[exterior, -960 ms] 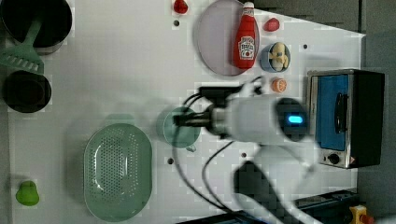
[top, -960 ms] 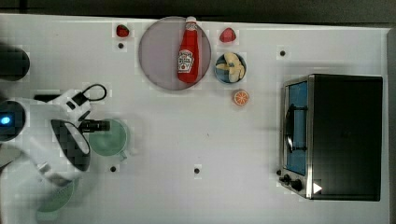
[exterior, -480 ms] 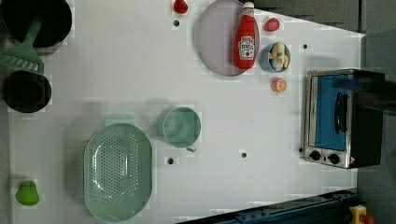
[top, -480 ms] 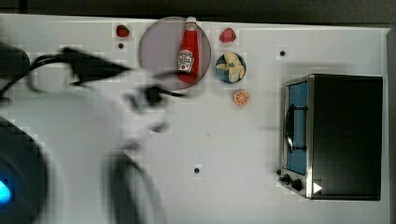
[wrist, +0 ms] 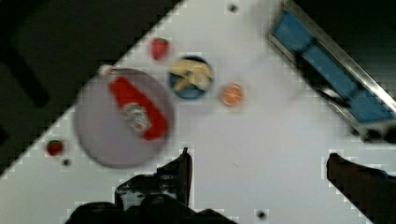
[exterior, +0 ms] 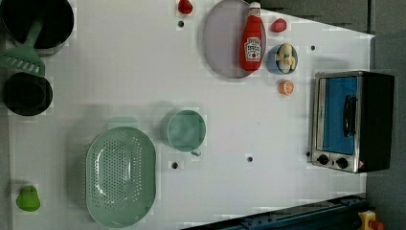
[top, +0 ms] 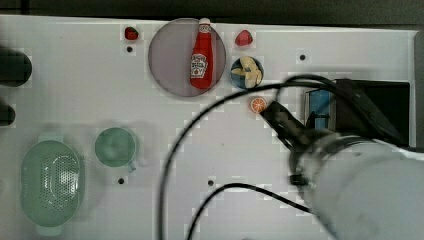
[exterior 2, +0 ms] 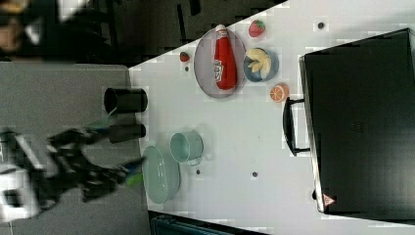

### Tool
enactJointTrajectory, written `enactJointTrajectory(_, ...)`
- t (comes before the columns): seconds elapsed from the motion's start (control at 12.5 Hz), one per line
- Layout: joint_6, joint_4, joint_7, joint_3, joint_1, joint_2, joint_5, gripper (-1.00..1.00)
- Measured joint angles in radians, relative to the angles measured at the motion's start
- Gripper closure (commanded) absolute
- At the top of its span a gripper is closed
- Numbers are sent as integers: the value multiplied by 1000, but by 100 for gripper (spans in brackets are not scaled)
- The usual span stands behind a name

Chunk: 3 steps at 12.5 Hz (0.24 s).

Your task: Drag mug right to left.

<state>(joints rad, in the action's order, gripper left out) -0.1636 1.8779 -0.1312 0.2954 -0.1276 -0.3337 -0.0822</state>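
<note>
Mug (top: 115, 146) beside colander (top: 50, 180) — gripper (wrist: 259, 163) well apart, spread wide

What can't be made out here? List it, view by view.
- Top view: the blurred arm and its cable cover most of the toaster oven.
- Right view: the colander is seen at a slant, so part of its inside is hidden.
- Right view: the mug hides its own far side.
- Wrist view: the tool is cut off by the picture's edge.
</note>
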Motion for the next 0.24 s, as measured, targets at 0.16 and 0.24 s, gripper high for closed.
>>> enactJointTrajectory(0.16,85,34,0,1,19,31,-10,-100)
enactJointTrajectory(0.24,122,43,0,-10,16,53,-9,-100)
